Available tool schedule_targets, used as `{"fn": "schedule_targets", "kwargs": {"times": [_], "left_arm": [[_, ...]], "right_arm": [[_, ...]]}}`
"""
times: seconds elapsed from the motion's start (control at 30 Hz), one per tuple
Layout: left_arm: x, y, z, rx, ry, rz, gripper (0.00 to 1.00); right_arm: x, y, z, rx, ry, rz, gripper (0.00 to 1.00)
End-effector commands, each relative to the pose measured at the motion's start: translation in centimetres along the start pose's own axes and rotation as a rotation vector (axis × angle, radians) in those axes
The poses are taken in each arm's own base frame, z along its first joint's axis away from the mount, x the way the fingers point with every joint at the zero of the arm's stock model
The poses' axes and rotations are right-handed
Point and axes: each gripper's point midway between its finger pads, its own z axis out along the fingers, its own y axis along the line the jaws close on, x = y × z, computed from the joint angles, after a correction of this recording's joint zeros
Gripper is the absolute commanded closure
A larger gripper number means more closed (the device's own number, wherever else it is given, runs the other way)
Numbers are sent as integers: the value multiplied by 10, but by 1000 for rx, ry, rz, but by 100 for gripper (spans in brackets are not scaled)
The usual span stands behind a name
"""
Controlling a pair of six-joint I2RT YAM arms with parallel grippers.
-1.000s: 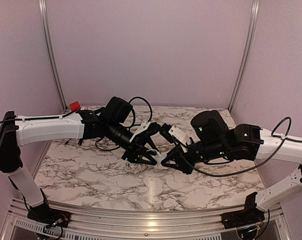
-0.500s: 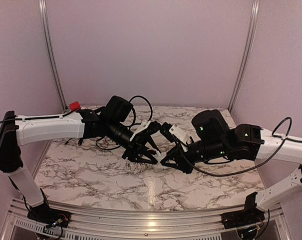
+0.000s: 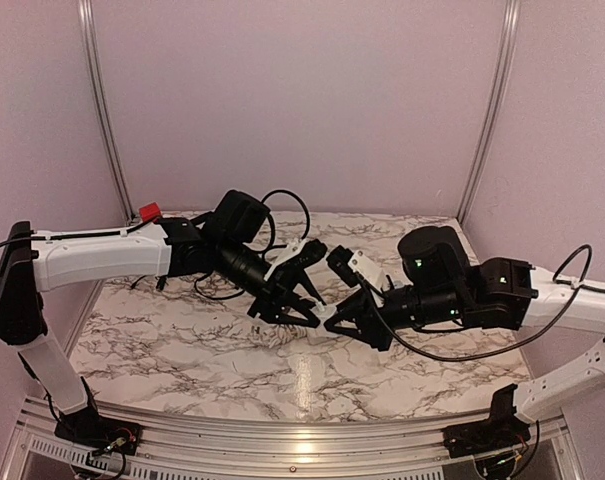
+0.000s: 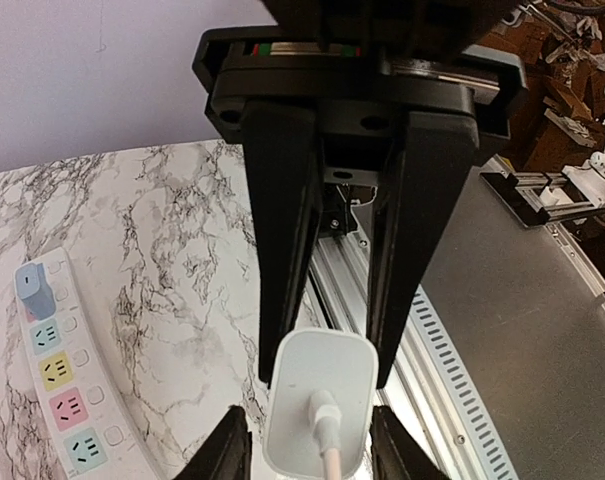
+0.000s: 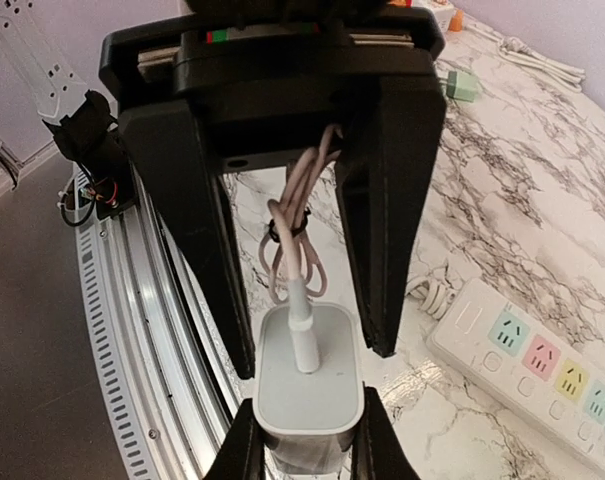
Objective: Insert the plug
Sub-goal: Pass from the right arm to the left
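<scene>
The left arm (image 3: 102,255) and right arm (image 3: 572,300) reach inward low over the marble table (image 3: 162,350), wrists pitched down, the 2 tips near each other at centre but apart. The left gripper (image 4: 310,440) is partly closed, its jaws clamping a white plug (image 4: 319,395) held in the air, with the power strip (image 4: 62,390) lying off to one side. The right gripper (image 5: 307,440) is pinched tight on a white charger block (image 5: 307,380) trailing a tied cable (same item or another: cannot tell).

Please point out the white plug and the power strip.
white plug (image 5: 312,400): right wrist view, on its cable-side face.
power strip (image 5: 538,356): right wrist view, on its pink socket.
</scene>
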Motion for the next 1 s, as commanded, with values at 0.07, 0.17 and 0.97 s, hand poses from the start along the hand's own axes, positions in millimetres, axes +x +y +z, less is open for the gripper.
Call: {"fn": "schedule_targets", "kwargs": {"times": [0.07, 0.17, 0.97], "left_arm": [[1, 4, -3, -18, 10, -36, 68], [0, 6, -5, -25, 8, -37, 64], [-10, 2, -2, 32, -41, -32, 85]], "right_arm": [[-27, 9, -23, -19, -128, -43, 100], [-25, 10, -25, -28, -131, -44, 100], [-27, 15, -10, -63, -131, -48, 100]]}}
